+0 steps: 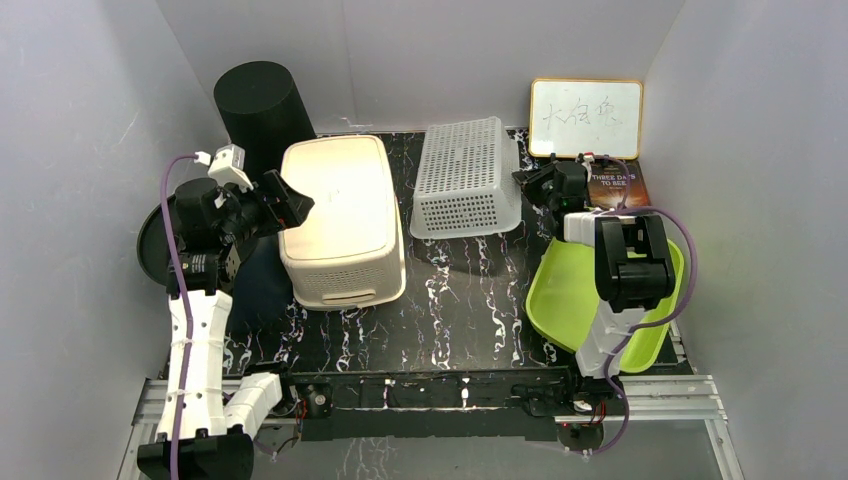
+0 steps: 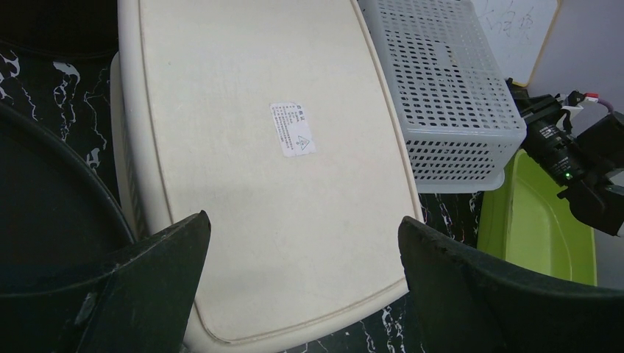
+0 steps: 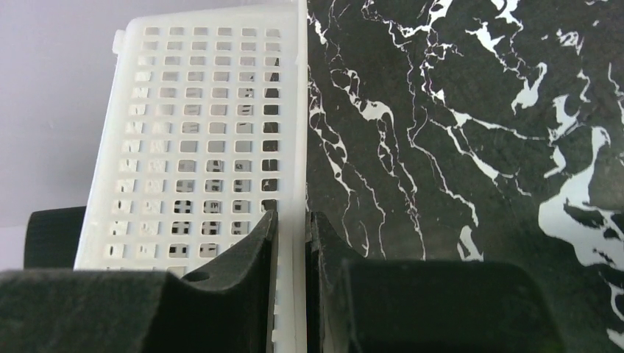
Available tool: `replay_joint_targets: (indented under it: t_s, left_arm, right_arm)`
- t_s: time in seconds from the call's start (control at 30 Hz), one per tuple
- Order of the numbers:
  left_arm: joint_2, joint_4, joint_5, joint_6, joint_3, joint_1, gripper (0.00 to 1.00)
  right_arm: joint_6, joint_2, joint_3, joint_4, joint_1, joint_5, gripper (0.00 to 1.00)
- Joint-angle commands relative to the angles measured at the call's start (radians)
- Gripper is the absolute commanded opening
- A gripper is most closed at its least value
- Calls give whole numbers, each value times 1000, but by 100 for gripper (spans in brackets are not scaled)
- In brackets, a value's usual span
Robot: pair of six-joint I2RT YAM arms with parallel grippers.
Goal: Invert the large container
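From above, my left arm bends in from 9 o'clock, and my left gripper (image 1: 297, 205) hangs spread wide over the cream smooth plastic tub (image 1: 340, 215). The tub is round-cornered and sits base-up, left of centre on the black marbled table (image 1: 470, 300), its long axis running 12 to 6. My right arm reaches toward 12.

Left wrist: the tub's flat base carries a small white label (image 2: 292, 129).

Right wrist: my right gripper (image 3: 291, 220) pinches the rim of the white perforated plastic basket (image 3: 199, 147).

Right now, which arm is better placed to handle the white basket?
Right: the right jaws are shut on the white basket rim; the left jaws hang open by the cream container.
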Motion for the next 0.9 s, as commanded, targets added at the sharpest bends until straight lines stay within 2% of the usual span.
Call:
replay_joint_targets:
  t_s: [0.0,0.07,0.3,0.47,0.6,0.73,0.87]
  left_arm:
    - [7,18,3,13,2,-3,99]
    - [13,21,1,14,2,-3,98]
    - [33,34,1,13,-8,-3,98]
    - [36,36,-1,14,-5,-3,98]
    - [37,28,-4,17,6,-3,98]
    - [42,24,-3,24,11,-3,98]
    - [56,28,6,27,10,-3,98]
  right_arm:
    - [-96,54,89,-73,5,-20,0]
    - [-114,79,120,-94,7,-23,2]
    - [-177,130,189,-150,24,-42,31]
    - [-212,174,265,-207,27,-60,35]
    - [-259,126,265,-252,28,2,38]
    - [-352,-32,261,-393,56,128,40]
    - [-459,-213,263,-621,141,351,41]
